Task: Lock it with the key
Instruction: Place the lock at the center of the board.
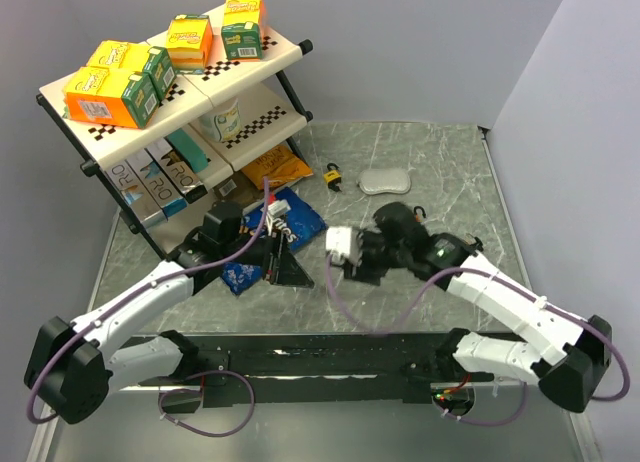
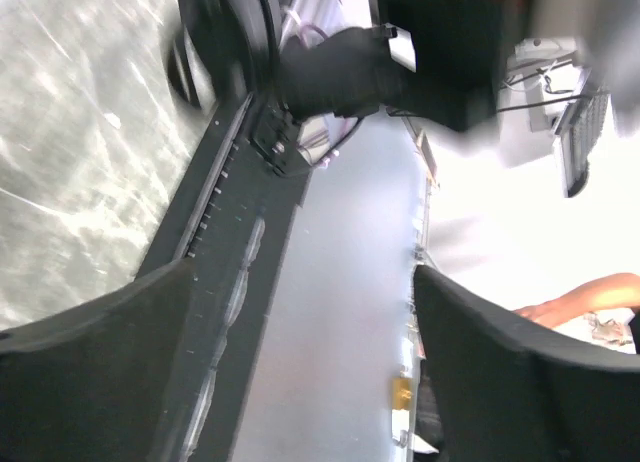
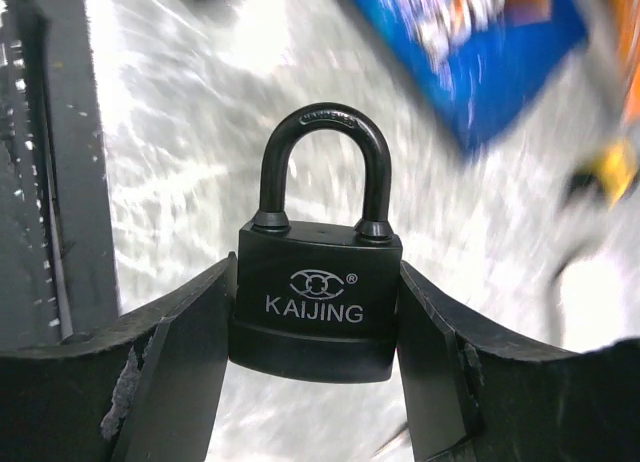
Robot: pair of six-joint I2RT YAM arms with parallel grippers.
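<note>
Over the table (image 1: 450, 162) from the top camera: both arms are bent in toward the middle. The left gripper (image 1: 286, 268) is raised beside the blue snack bag (image 1: 305, 217), and the right gripper (image 1: 342, 254) is just to its right, pointing left. Far left is the shelf rack (image 1: 255, 57) with orange and green cartons on top. On the far side of the table are the yellow padlock (image 1: 333, 175) and, right of it, a grey oval pad (image 1: 386, 180). The key (image 1: 419, 216) is my best guess for a tiny dark looped thing just far of the right wrist. Honestly it's too small for me to be sure.

Left wrist cam: the fingers (image 2: 100, 362) are spread wide with nothing between them, so that hand is empty and open. Past them I get marble on the left, the black base rail (image 2: 235, 232) and a blurry dark chunk of arm up top. No key in this one.

Right wrist cam: both fingers (image 3: 180, 362) are pressed against the sides of the black padlock (image 3: 318, 297). It's held upright, KAIJING logo facing the camera, with both legs of the shackle down in the body. I can't see its underside. Behind it the blue bag is a blur at top right.
</note>
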